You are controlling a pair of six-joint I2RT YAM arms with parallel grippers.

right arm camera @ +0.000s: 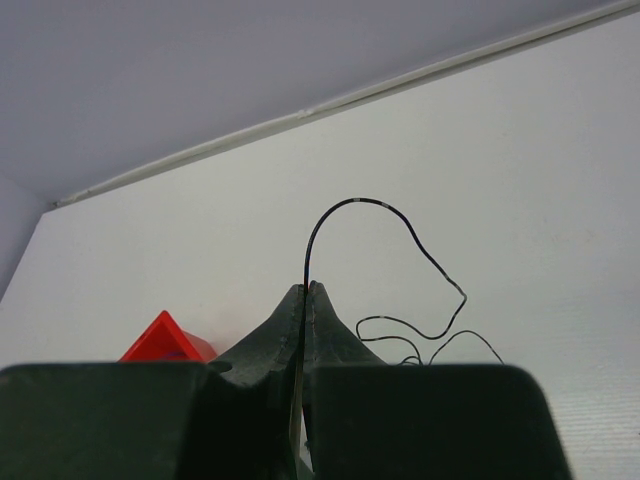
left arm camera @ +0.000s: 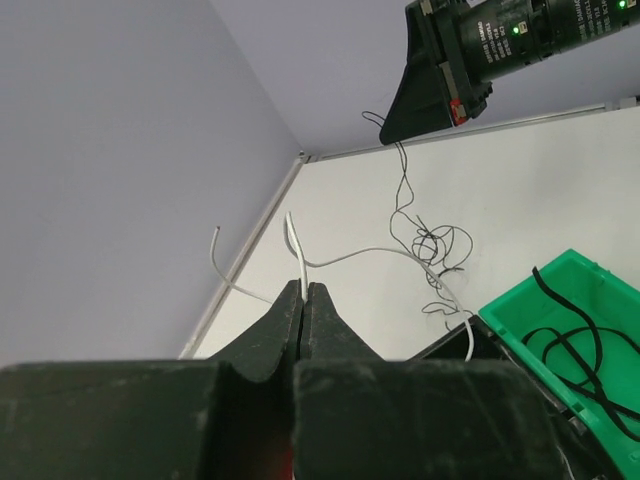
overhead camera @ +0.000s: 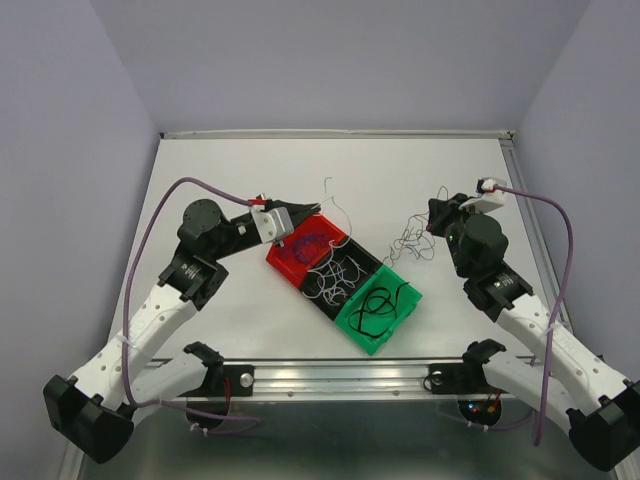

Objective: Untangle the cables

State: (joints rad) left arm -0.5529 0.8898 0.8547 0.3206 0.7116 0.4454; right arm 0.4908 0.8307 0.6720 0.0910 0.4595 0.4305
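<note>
My left gripper (overhead camera: pixel 306 211) (left arm camera: pixel 303 290) is shut on a thin white cable (left arm camera: pixel 296 250), held above the red bin (overhead camera: pixel 283 273). The cable arcs right and down to the white cables in the black bin. My right gripper (overhead camera: pixel 440 215) (right arm camera: pixel 307 288) is shut on a thin black cable (right arm camera: pixel 370 203), which loops up and then drops to a tangle on the table. A blue-purple cable (overhead camera: pixel 308 242) lies in the red bin. White cables lie in the black bin (overhead camera: pixel 322 303). Black cables (left arm camera: pixel 570 345) lie in the green bin (overhead camera: pixel 365 338).
The three bins stand in a diagonal row mid-table, between the arms. The red bin's corner (right arm camera: pixel 165 340) shows in the right wrist view. The table's back edge and the walls enclose the space. The right arm's wrist (left arm camera: pixel 500 30) hangs above the tangle.
</note>
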